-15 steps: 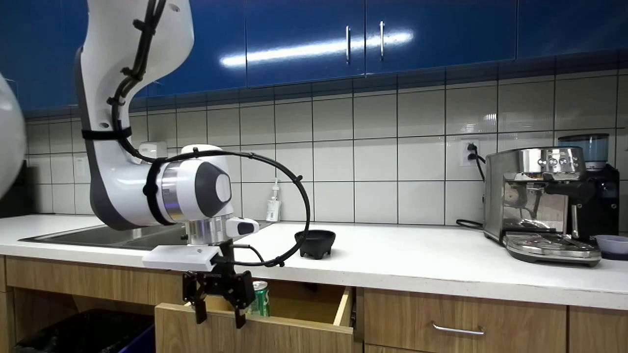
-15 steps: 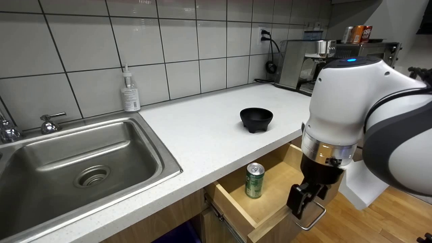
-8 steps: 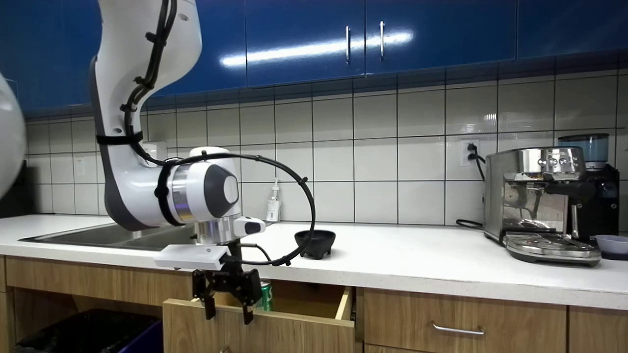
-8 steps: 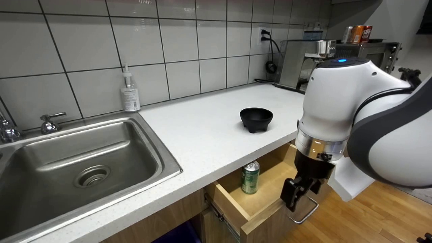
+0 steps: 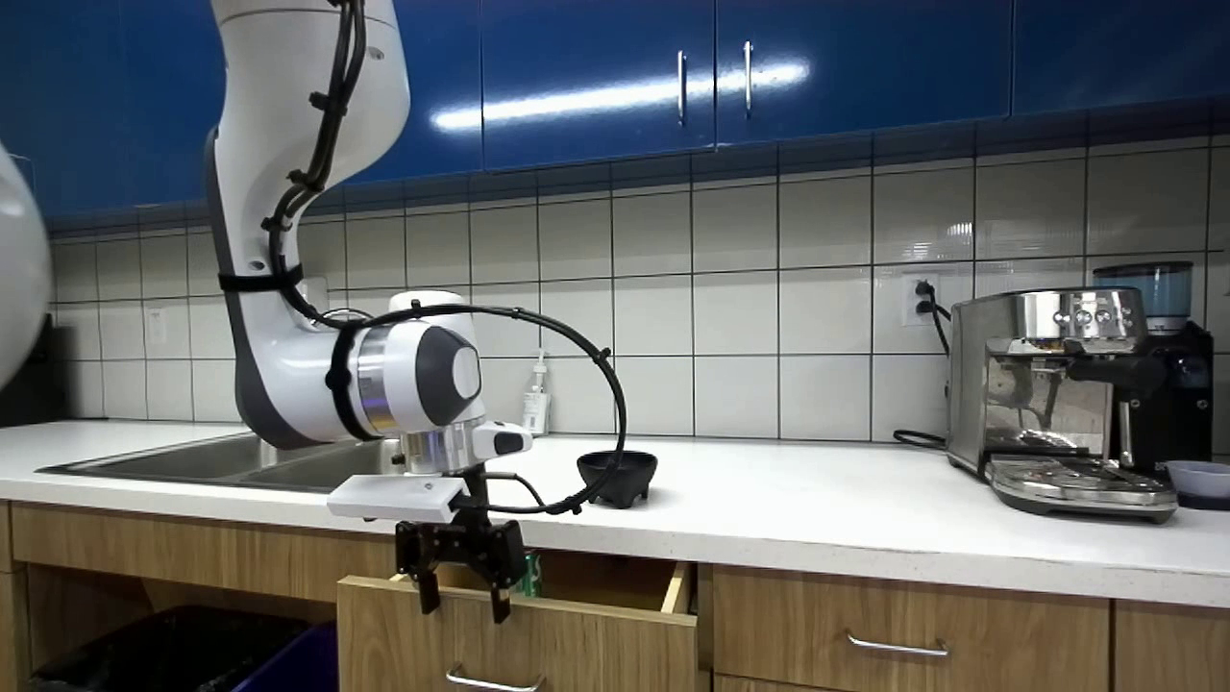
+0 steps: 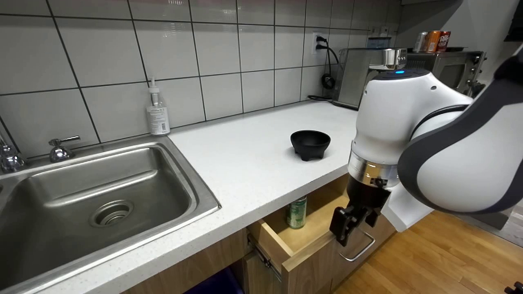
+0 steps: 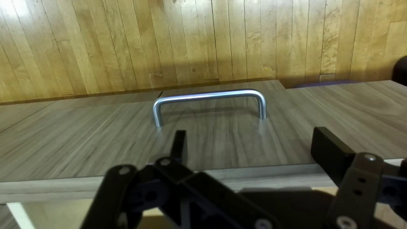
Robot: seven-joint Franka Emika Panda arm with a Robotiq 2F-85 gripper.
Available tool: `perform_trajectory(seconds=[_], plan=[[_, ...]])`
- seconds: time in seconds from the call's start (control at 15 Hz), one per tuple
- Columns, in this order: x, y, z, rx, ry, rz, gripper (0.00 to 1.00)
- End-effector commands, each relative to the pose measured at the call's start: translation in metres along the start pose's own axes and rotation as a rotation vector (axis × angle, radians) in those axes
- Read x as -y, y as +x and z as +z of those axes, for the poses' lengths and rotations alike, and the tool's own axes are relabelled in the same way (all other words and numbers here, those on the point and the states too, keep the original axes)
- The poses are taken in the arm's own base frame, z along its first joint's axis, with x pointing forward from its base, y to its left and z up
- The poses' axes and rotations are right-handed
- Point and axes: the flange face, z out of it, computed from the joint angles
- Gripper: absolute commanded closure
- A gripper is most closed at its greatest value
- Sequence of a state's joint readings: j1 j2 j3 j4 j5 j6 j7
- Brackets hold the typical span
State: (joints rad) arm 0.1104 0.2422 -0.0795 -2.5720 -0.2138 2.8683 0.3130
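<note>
Near the top edge of the drawer (image 5: 596, 642), the gripper (image 5: 465, 609) is hanging with its fingers (image 7: 332, 152) pointing down. They are standing wide apart and are holding nothing. The drawer is sticking out from under the counter (image 5: 817, 500), and its wooden front (image 7: 127, 143) is lying close by the gripper: in an exterior view, both fingertips are overlapping the outer face, not far below the top edge. Whether they are touching this face, I am not able to tell. The handle (image 7: 208, 96) is sitting on the same face, lower than the fingertips and apart from them; the wrist view is showing it just beyond the gap between the fingers. Inside the drawer, behind the front, a can (image 6: 297, 214) is standing upright, apart from the gripper, and the counter's edge is partly covering its top in an exterior view. On the counter, higher than the gripper, a bowl (image 6: 310, 145) is resting on its short feet. It is standing between the sink (image 6: 194, 179) and the coffee machine (image 5: 1057, 404). At the sink's corner, a bottle (image 6: 158, 118) is standing before the wall (image 6: 220, 94).
</note>
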Motion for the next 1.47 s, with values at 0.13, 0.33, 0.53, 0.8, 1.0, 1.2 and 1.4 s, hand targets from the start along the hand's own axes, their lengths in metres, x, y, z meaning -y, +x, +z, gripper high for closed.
perform_trajectory(seconds=[0.13,0.33,0.53,0.8,1.0,1.2,1.4], plan=[[-0.01,0.035,-0.002,-0.018,0.003,-0.018,0.0],[-0.012,0.045,-0.002,-0.02,0.005,-0.036,0.0],[-0.015,0.054,-0.001,-0.02,0.006,-0.048,0.0],[-0.019,0.065,0.0,-0.015,0.004,-0.067,0.0],[-0.022,0.071,-0.002,-0.017,0.003,-0.075,0.0],[-0.019,0.065,-0.005,-0.007,0.002,-0.083,0.0],[-0.014,0.051,-0.011,0.001,0.019,-0.078,0.0]])
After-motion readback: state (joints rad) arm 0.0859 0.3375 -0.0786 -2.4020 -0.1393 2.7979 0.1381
